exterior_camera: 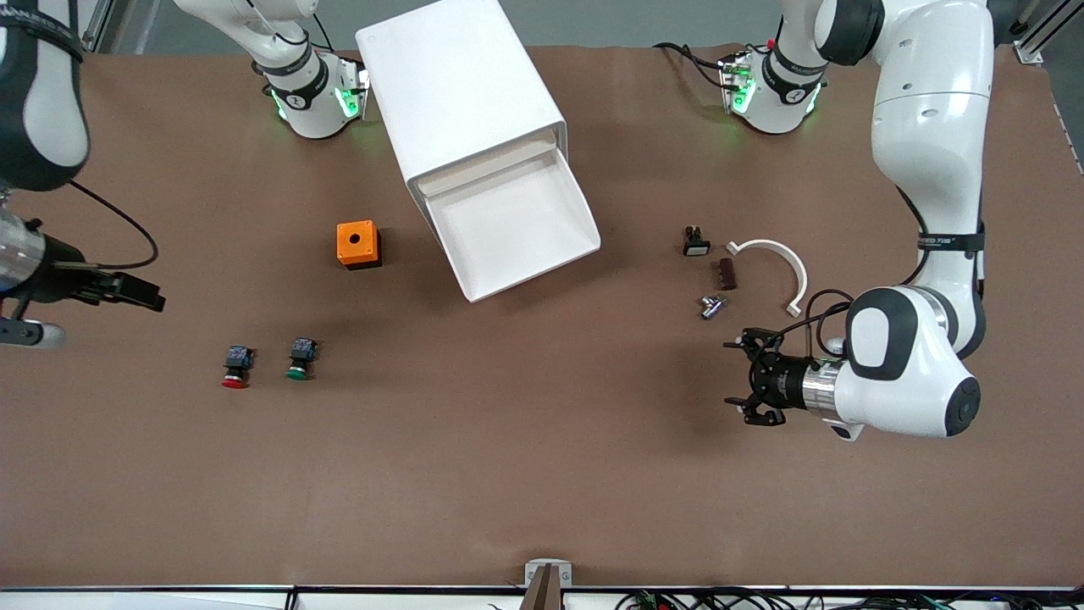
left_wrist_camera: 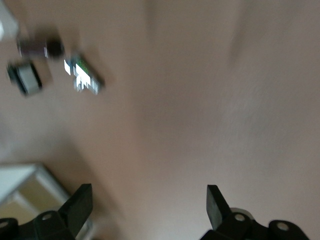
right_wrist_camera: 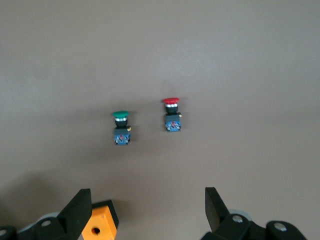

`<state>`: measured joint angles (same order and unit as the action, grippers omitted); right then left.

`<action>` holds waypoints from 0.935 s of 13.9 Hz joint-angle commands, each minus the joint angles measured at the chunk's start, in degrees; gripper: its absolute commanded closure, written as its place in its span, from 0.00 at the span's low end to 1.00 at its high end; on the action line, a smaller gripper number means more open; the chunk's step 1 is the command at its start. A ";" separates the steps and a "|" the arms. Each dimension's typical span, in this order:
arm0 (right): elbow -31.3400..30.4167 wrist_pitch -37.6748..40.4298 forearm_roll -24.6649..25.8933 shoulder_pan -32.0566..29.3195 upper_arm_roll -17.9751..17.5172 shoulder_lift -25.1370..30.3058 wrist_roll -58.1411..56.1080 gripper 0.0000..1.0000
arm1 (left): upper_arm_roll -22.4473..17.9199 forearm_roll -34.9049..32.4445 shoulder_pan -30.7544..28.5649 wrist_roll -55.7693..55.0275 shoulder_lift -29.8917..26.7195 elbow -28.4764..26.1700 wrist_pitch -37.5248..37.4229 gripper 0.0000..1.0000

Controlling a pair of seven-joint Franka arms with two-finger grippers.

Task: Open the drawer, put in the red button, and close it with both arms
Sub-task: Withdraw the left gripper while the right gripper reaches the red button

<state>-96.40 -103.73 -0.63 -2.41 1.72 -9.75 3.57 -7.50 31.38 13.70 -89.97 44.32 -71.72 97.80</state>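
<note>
The white cabinet (exterior_camera: 461,93) lies at the back middle of the table with one drawer (exterior_camera: 517,227) pulled out and empty. The red button (exterior_camera: 236,366) lies on its side beside the green button (exterior_camera: 300,357), toward the right arm's end and nearer to the front camera than the orange box (exterior_camera: 357,244). My right gripper (exterior_camera: 151,295) is open and empty, up over the table beside them; its wrist view shows the red button (right_wrist_camera: 171,115) ahead of the open right gripper (right_wrist_camera: 147,200). My left gripper (exterior_camera: 732,374) is open and empty, over bare table toward the left arm's end.
Near the left gripper lie a black button with a white face (exterior_camera: 695,242), a small brown piece (exterior_camera: 727,273), a metal part (exterior_camera: 711,305) and a white curved strip (exterior_camera: 775,263). The right wrist view shows the green button (right_wrist_camera: 121,127) and the orange box (right_wrist_camera: 100,227).
</note>
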 commanded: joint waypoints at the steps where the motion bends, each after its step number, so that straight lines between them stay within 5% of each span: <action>1: -8.33 -9.34 0.01 0.39 -0.05 0.87 3.02 0.00 | -0.59 -9.37 0.97 7.23 -3.00 -0.52 -0.41 0.00; 6: -22.67 -31.67 0.80 -0.49 0.22 -1.84 5.74 0.00 | 0.02 -18.54 1.33 21.81 -9.25 -0.78 -0.94 0.00; 13: -23.39 -44.17 1.59 -3.66 0.30 -13.97 4.95 0.00 | 0.11 -23.64 0.89 43.62 -14.44 -1.84 -4.10 0.00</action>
<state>-120.56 -145.55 -0.10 -5.37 2.49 -21.13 8.34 -7.46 9.76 14.40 -51.26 32.23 -71.46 94.44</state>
